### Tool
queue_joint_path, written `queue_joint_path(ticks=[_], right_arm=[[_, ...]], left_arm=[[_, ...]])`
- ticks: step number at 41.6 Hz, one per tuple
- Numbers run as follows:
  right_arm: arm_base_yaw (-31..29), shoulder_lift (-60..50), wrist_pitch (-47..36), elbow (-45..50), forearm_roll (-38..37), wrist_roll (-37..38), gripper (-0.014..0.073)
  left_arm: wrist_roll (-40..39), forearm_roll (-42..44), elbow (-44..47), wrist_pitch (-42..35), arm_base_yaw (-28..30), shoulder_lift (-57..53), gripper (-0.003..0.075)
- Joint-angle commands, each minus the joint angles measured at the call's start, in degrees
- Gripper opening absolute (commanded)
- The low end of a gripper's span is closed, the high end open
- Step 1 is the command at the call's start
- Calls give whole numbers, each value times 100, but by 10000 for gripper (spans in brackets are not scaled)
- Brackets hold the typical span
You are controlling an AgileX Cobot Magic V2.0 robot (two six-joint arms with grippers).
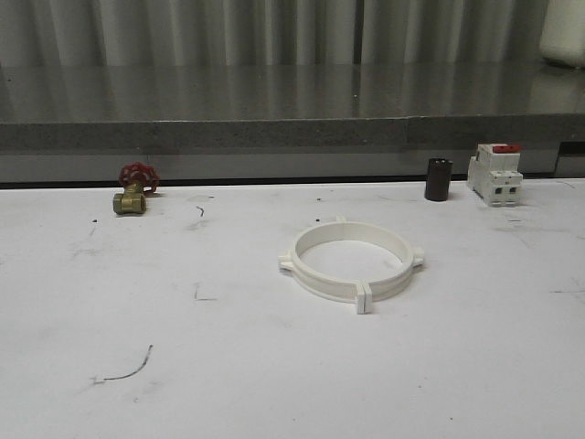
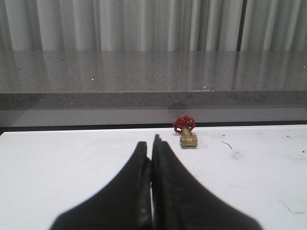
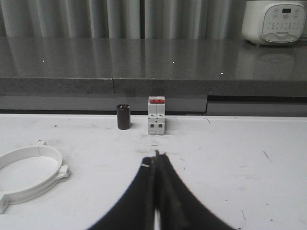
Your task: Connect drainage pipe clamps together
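The two cream-white drainage pipe clamps (image 1: 352, 260) lie on the white table as one closed ring, their end tabs meeting at the front and at the back. Part of that ring (image 3: 29, 173) shows in the right wrist view, off to the side of the right gripper (image 3: 156, 156). That gripper is shut with nothing between its black fingers and hovers over bare table. In the left wrist view the left gripper (image 2: 152, 143) is shut and empty too, pointing toward the brass valve.
A brass valve with a red handwheel (image 1: 134, 190) (image 2: 186, 132) sits at the table's back left. A dark cylinder (image 1: 438, 179) (image 3: 123, 116) and a white circuit breaker with a red top (image 1: 495, 172) (image 3: 156, 115) stand at the back right. A grey counter ledge (image 1: 292, 133) runs behind the table.
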Motion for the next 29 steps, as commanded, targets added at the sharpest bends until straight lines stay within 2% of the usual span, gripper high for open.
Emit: queue_joint_path(ticks=[1,9,29], right_arm=[[-37,-100,-493,-17,-75,6,-69],[-207,-100,-497,-17,-67,6,-69],[-202,-95,-497,-17,-67,6,-69]], left_arm=[[-53,-11,133,-440,1,-58,-20],[-53,-11,133,-440,1,-58,-20],[-53,-11,133,-440,1,-58,-20]])
